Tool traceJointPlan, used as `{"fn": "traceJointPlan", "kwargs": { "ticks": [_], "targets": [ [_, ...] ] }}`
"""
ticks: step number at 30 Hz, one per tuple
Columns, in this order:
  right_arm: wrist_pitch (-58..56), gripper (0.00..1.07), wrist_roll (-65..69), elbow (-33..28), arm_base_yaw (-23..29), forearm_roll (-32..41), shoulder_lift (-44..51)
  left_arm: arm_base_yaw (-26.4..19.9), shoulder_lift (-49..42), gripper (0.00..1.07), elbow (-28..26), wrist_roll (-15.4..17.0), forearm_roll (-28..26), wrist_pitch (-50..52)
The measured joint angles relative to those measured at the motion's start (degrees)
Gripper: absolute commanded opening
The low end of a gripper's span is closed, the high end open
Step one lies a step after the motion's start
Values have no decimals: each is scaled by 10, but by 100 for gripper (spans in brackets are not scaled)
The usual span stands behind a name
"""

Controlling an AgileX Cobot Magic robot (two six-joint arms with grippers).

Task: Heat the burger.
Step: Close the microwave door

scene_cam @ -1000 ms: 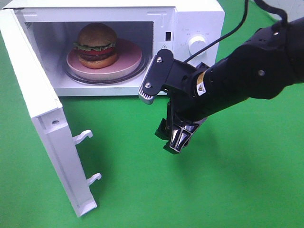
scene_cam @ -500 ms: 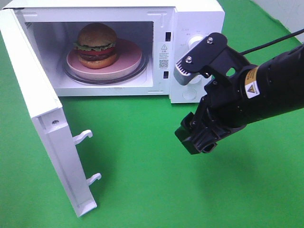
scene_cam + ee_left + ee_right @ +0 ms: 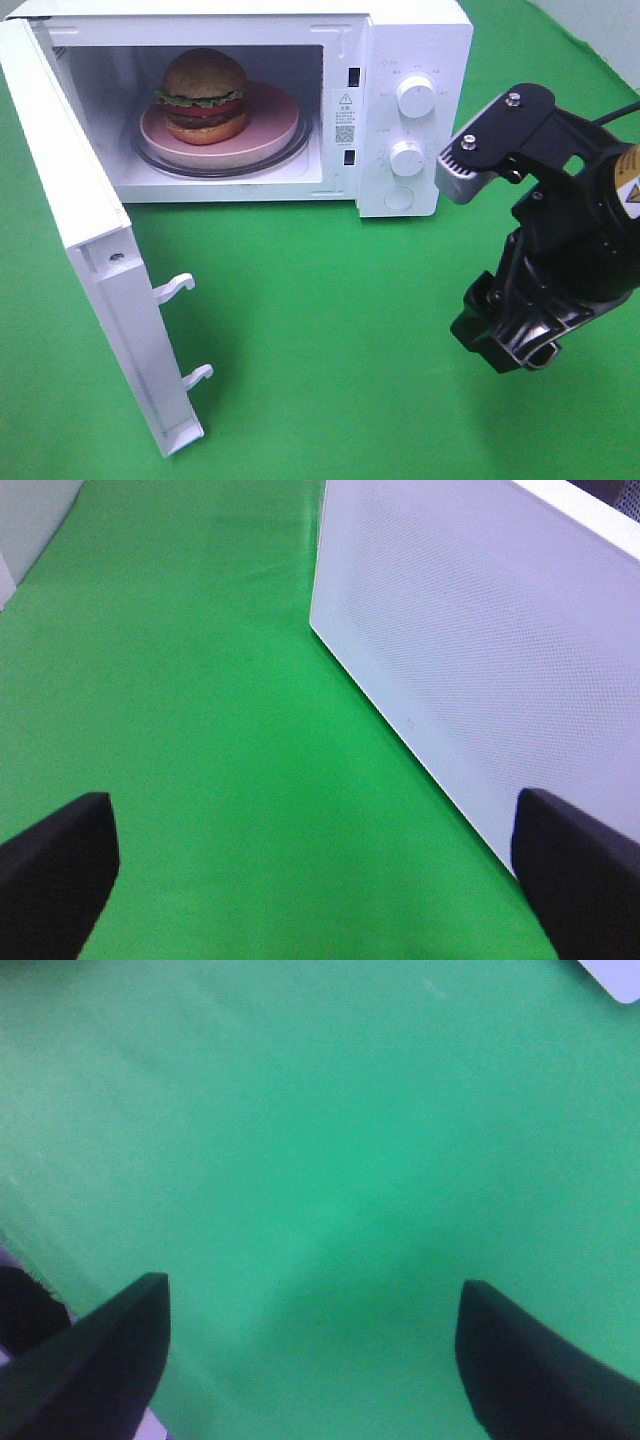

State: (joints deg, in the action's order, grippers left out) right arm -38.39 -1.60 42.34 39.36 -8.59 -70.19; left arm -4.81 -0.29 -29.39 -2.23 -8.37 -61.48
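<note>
Nearest, the swung-open microwave door [image 3: 90, 250] reaches toward the near left corner of the green table [image 3: 300, 330], and the left gripper [image 3: 315, 875], seen only from its own wrist, has its fingers spread wide and empty over the cloth beside a white dotted panel [image 3: 480, 650]. Over the table's right side the right gripper [image 3: 312, 1345] hangs above bare green, its jaws parted and holding nothing. Farthest back, along the far edge, the microwave [image 3: 410, 40] stands open with the burger [image 3: 203, 95] upright inside on a pink plate [image 3: 275, 120], toward the plate's left.
</note>
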Motion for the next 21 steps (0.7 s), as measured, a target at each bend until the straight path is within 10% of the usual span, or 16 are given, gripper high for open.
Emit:
{"fn": "traceJointPlan", "kwargs": {
  "ticks": [14,21],
  "targets": [
    [-72,76,57,0,-10,3,111,0,0,100,0,0,0,0],
    [-106,76,64,0,-127,4,178,0,0,100,0,0,0,0]
  ]
}}
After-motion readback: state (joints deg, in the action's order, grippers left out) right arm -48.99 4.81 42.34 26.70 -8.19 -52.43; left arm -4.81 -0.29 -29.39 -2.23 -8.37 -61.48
